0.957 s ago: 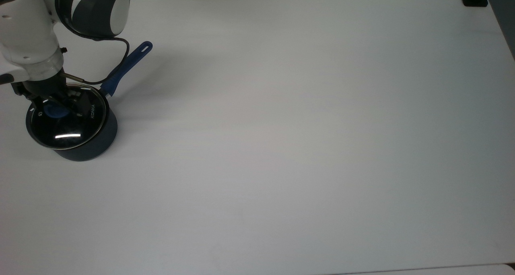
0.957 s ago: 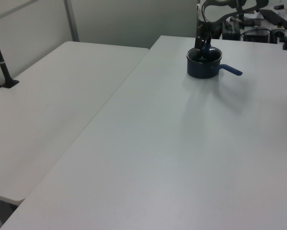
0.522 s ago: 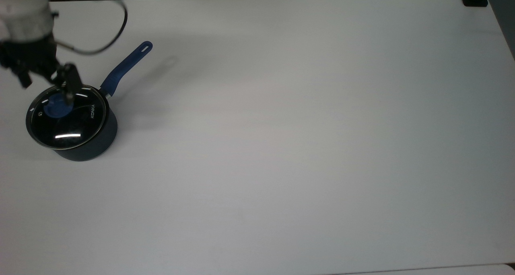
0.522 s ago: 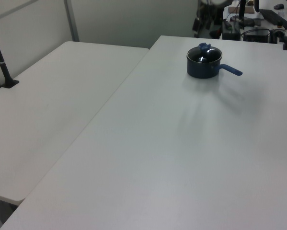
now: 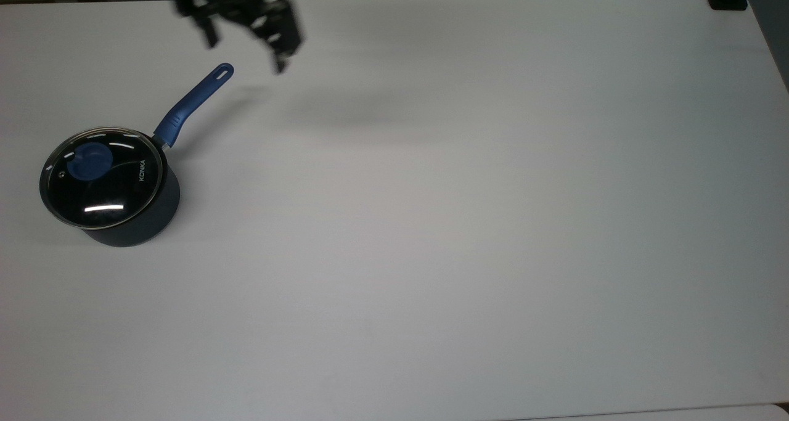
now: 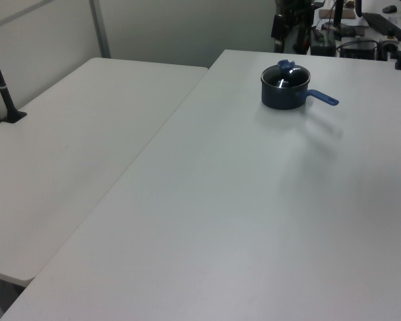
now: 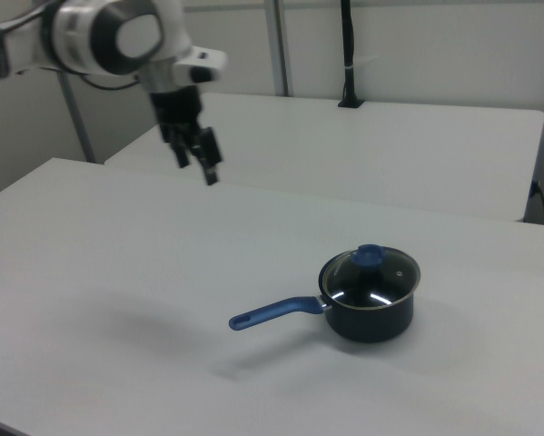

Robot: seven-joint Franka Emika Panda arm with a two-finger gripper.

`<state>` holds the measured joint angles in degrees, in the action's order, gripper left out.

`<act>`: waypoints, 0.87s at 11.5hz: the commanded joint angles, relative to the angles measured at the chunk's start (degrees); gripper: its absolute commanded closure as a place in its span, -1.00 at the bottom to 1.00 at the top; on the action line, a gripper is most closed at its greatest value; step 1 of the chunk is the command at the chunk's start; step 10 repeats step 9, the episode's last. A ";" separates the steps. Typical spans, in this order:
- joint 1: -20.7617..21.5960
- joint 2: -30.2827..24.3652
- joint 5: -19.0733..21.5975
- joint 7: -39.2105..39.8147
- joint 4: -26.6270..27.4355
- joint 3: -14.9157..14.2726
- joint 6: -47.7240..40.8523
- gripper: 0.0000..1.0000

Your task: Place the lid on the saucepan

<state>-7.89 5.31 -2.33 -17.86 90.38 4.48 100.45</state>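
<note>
the lid point(image 5: 98, 177) is seated on the saucepan point(image 5: 138, 227), rim to rim, with its blue knob point(image 5: 89, 161) uppermost. the pan stands on the white table point(image 5: 468, 224), near the top view's left edge. its long blue handle point(image 5: 194, 103) is laid toward the top view's upper right, and the slotted end is seen just below and to the left of the fingertips in that view.

the gripper point(image 5: 245, 42) is held in the air, well apart from the lid and from the pan body. its fingers point(image 5: 280, 36) are spread with a clear gap between them, and nothing is held. in the right view the gripper point(image 7: 194, 165) is seen above the table, up and to the left of the pan, with the white arm point(image 7: 108, 36) cut off at the right view's left edge.

in the top view the upper part of the gripper is cut off by the frame and blurred. in the left view the saucepan point(image 6: 284, 88) is seen at the far end of the table; the dark shapes behind it cannot be made out with certainty.
</note>
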 commanded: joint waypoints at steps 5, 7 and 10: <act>10.71 -9.00 -0.38 12.11 9.03 -6.59 -0.61 -1.00; 9.82 -8.83 -0.75 15.14 7.80 -6.59 -2.45 -1.00; 9.65 -8.74 -0.66 15.14 7.71 -6.59 -2.37 -1.00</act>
